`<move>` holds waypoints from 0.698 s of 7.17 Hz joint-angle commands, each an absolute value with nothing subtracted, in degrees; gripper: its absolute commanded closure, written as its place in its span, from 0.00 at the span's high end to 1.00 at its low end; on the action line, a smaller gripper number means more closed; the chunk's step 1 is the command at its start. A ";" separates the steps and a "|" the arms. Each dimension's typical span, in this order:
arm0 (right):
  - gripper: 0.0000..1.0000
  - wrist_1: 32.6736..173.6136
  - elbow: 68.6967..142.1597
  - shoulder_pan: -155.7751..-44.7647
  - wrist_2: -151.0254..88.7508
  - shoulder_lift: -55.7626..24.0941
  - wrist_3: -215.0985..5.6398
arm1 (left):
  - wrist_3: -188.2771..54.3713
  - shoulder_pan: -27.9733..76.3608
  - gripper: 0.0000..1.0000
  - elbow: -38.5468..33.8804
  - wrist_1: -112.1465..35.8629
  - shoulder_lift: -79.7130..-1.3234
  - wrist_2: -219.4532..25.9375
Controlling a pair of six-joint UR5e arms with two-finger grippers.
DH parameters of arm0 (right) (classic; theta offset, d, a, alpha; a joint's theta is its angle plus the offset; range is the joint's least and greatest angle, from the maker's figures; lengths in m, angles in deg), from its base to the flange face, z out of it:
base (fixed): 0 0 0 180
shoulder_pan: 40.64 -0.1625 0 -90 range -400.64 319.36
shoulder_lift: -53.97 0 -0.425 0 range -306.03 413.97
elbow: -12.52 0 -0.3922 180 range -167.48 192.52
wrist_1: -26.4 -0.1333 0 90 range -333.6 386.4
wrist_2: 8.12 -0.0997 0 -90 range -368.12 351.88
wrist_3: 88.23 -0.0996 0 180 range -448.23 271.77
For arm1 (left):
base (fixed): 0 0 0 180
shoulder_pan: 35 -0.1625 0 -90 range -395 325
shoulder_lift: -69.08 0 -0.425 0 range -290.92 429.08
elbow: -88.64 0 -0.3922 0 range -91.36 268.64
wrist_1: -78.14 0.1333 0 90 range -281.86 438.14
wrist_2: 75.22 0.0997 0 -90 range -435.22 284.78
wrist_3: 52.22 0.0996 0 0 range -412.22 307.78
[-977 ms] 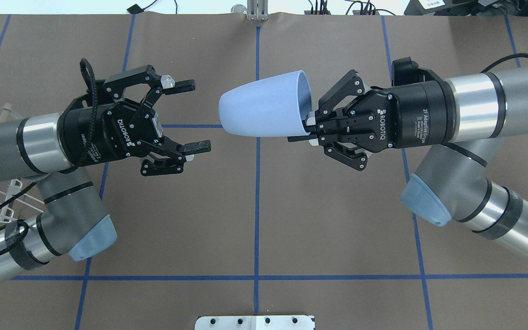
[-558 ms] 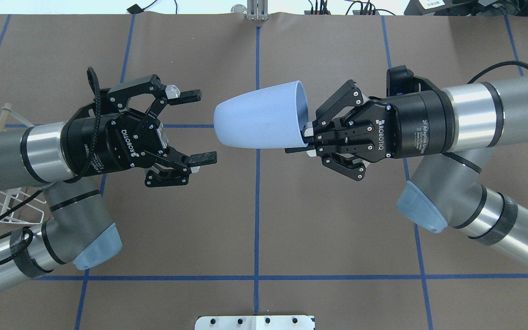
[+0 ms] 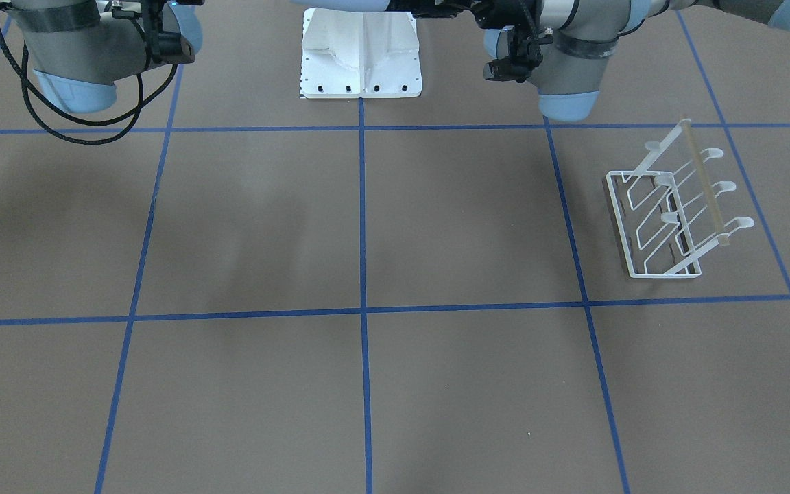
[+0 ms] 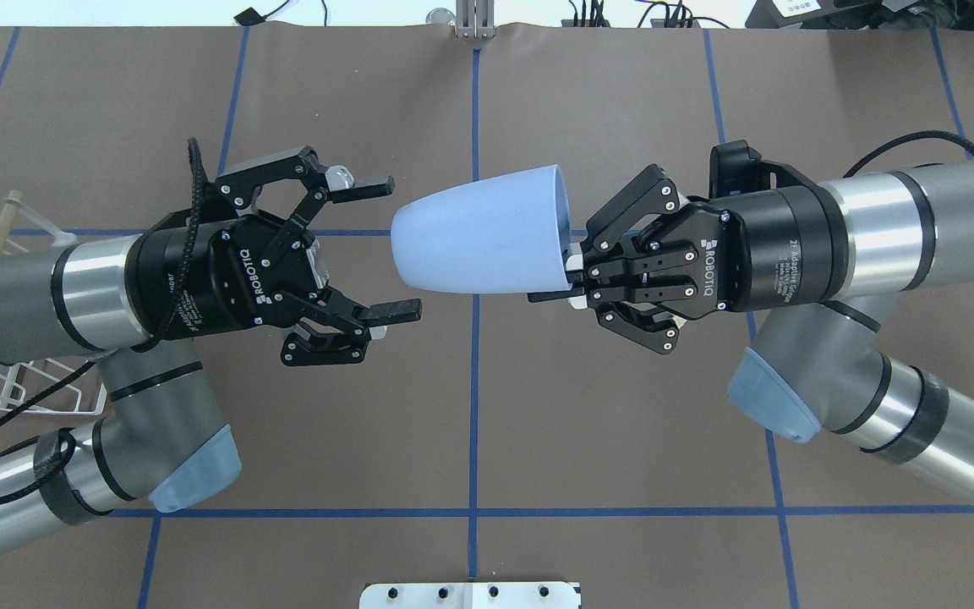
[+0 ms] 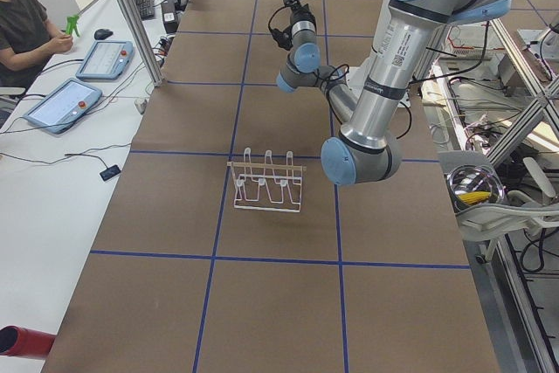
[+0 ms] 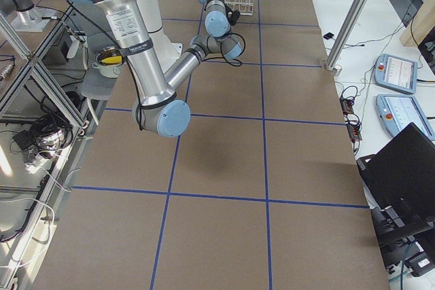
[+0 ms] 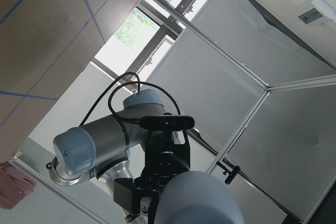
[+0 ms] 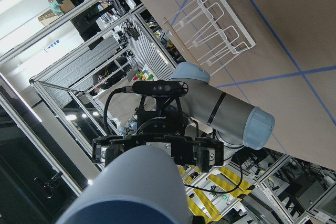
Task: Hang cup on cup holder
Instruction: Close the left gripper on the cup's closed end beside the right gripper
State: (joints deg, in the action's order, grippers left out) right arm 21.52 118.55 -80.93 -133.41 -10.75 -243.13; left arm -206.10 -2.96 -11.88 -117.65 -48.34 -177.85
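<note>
Right gripper (image 4: 559, 283): clenched on the rim of the pale blue tapered plastic tumbler (image 4: 478, 233), with one finger inside the mouth and one outside the wall. That thin pinch is your only hold on it.
Left gripper (image 4: 390, 248): spread wide and empty, with the jaws set wider than the tumbler's closed base. The fingertips are just beside that base on either side, and in the overhead view they do not touch it.
Table (image 3: 463, 384): brown paper with a blue tape grid, well below both grippers.
Cup holder (image 3: 669, 217): a white wire rack with slanted prongs and a tan wooden rod. It stands on the table at the left, under your left arm's elbow and well apart from the tumbler.
Tumbler: in the air over the table's middle, lying roughly level, with the base toward the left and the mouth toward the right.
Step, as I judge it: a hand-over from right to left, with the grasp not yet made.
Biggest risk: a drop, if you let the right jaws go before the left ones have closed firmly.
Next risk: the taper could make the smooth wall slide out of the left jaws toward its narrow end, so reach further along the body before closing.
Smaller risk: a nudge from a left fingertip could pivot the tumbler in its rim pinch.
Smallest risk: your left elbow could clip the rack as the arm swings back.
</note>
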 commanded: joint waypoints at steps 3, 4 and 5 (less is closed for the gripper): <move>0.00 20.33 118.52 -78.88 -131.35 -10.80 -243.27 | -206.38 -3.27 0.97 -12.26 -117.59 -48.43 -177.62; 0.00 20.07 118.52 -78.61 -131.25 -10.80 -243.18 | -206.38 -3.27 0.97 -12.35 -117.59 -48.43 -177.62; 0.00 20.16 118.52 -78.52 -131.25 -10.80 -243.18 | -206.38 -3.62 0.97 -12.35 -117.59 -48.52 -177.62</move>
